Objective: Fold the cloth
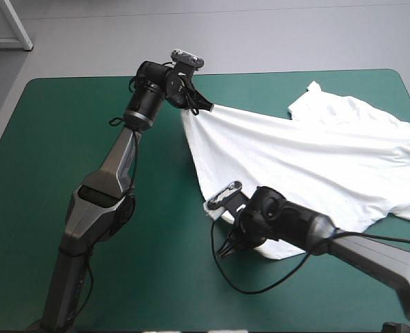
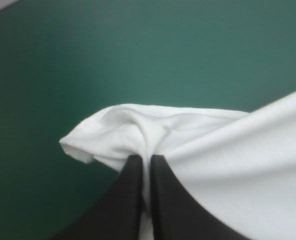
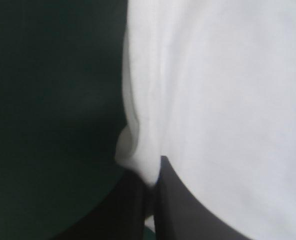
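Observation:
The white T-shirt (image 1: 309, 152) lies spread over the right half of the teal-green table, reaching past the right edge. My left gripper (image 1: 206, 106) is shut on its far left corner, and the pinched cloth (image 2: 137, 132) bunches ahead of the black fingers (image 2: 130, 200). My right gripper (image 1: 227, 250) is shut on the T-shirt's near left edge at the front. There the white cloth (image 3: 213, 100) fills the right wrist view beside and over the dark fingers (image 3: 173, 200). The edge between the two grippers is stretched fairly straight.
Bare teal-green cover (image 1: 66, 139) fills the left half of the table. A sleeve (image 1: 309, 97) of the T-shirt lies near the far edge. A leg of some white stand (image 1: 17, 28) is on the floor beyond the far left corner.

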